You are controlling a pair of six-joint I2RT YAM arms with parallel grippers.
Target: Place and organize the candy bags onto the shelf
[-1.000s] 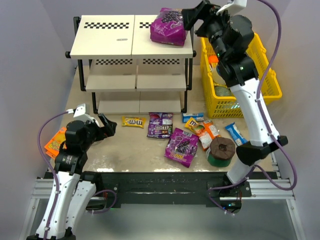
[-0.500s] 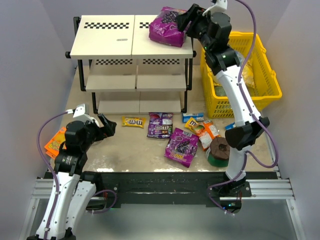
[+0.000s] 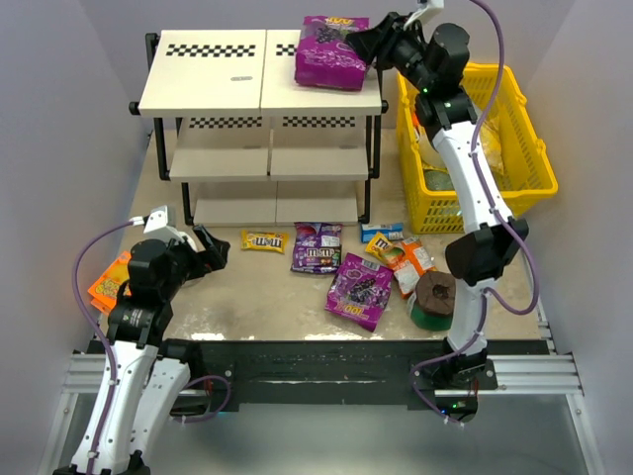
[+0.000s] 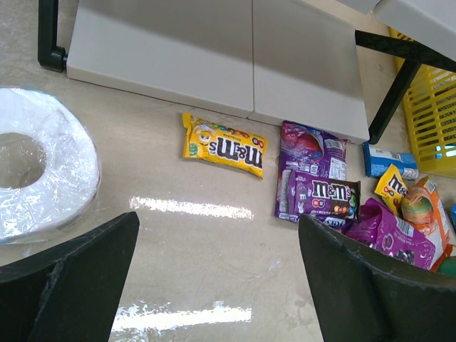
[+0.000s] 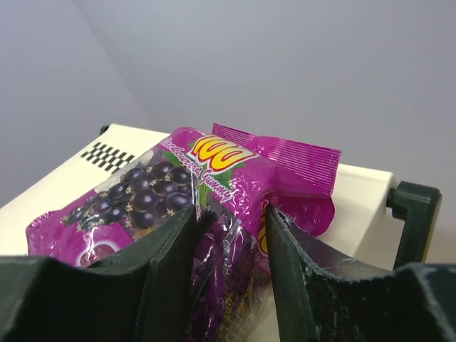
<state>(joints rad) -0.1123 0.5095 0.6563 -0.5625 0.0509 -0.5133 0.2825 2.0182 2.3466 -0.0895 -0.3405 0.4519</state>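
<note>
A large purple candy bag [image 3: 331, 54] with a yellow "100" lies on the top board of the shelf [image 3: 227, 74], at its right end. My right gripper [image 3: 364, 42] reaches it from the right, and in the right wrist view the jaws [image 5: 231, 221] pinch the near edge of this bag [image 5: 164, 185]. On the table in front of the shelf lie a yellow bag [image 3: 263, 240], a dark-purple bag [image 3: 316, 247], a second large purple bag [image 3: 359, 289], a blue one [image 3: 381, 233] and orange-yellow ones [image 3: 404, 259]. My left gripper [image 3: 213, 247] hovers open, left of the yellow bag [image 4: 224, 146].
A yellow plastic basket [image 3: 514, 148] stands right of the shelf. A flat orange box [image 3: 109, 280] lies at the far left. A dark round roll [image 3: 437, 299] sits by the right arm's base. A white wrapped roll [image 4: 39, 171] lies near my left gripper.
My right gripper moved lower at the shelf's right end and narrowed its jaws onto the purple bag, which shifted slightly toward the back. The left arm has not moved.
</note>
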